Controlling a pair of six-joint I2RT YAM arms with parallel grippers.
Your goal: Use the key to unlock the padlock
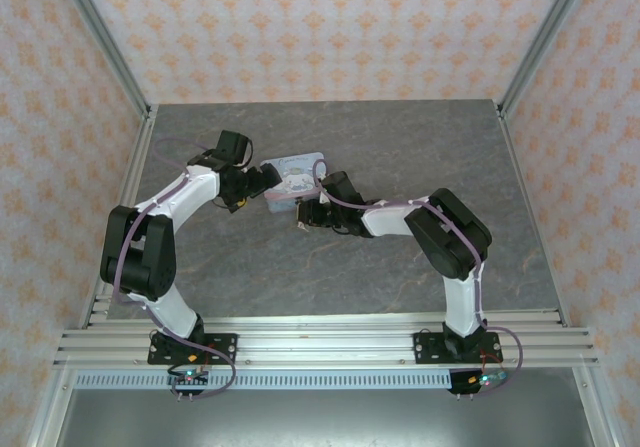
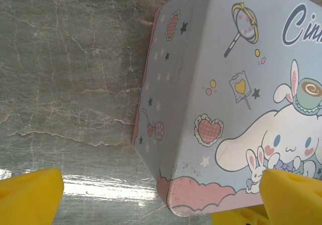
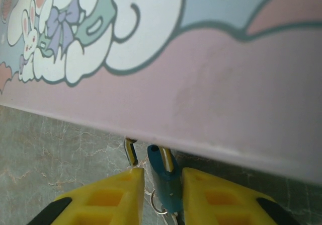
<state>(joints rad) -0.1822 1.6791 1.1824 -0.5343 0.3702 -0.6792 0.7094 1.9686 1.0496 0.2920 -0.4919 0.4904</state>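
The padlock hangs just under the pink edge of the tin, between the jaws of the right gripper — narrow around it, yet whether they pinch I cannot tell. Small, hard, probably slippery — hold its flat sides. The left gripper stands wide open at the tin's corner.

Tin: pale blue, rectangular, lying flat with its printed face up. The print shows a white long-eared cartoon figure, small rabbits, hearts, stars and a lollipop. A pink cloud band runs along the side walls, and one side is faintly scuffed.
Table: grey marbled top, directly under the tin.
Walls: peach floral paper, behind and to both sides of the tin.
Rails: ribbed aluminium, well in front of the tin.
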